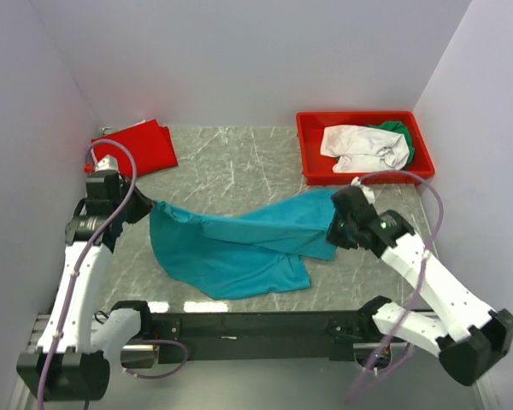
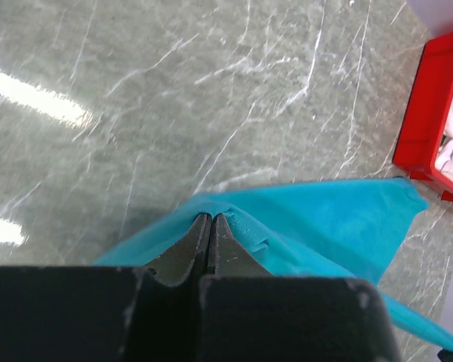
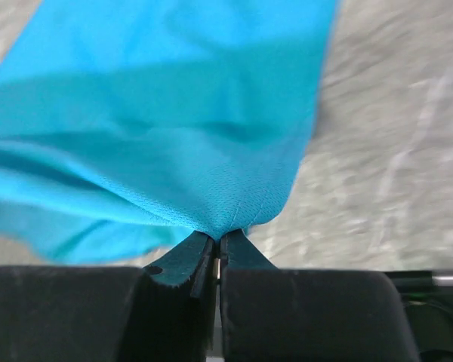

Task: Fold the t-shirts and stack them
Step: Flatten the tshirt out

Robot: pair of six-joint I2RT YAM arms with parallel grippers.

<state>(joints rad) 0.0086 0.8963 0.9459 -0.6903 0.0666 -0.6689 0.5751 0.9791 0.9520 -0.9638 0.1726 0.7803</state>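
Observation:
The teal t-shirt point(image 1: 239, 243) hangs stretched between my two grippers, its lower part sagging onto the marble table. My left gripper point(image 1: 147, 205) is shut on its left corner; in the left wrist view the jaws point(image 2: 209, 219) pinch a teal fold point(image 2: 317, 222). My right gripper point(image 1: 335, 224) is shut on its right end; in the right wrist view the jaws point(image 3: 219, 237) pinch the teal cloth point(image 3: 158, 128). A folded red t-shirt point(image 1: 137, 147) lies at the back left. A white t-shirt point(image 1: 359, 147) and a green t-shirt point(image 1: 395, 130) lie crumpled in the red bin point(image 1: 311, 154).
The red plastic bin stands at the back right and shows at the right edge of the left wrist view point(image 2: 426, 128). White walls close the table on the left, back and right. Bare marble point(image 1: 239, 166) lies between the red t-shirt and the bin.

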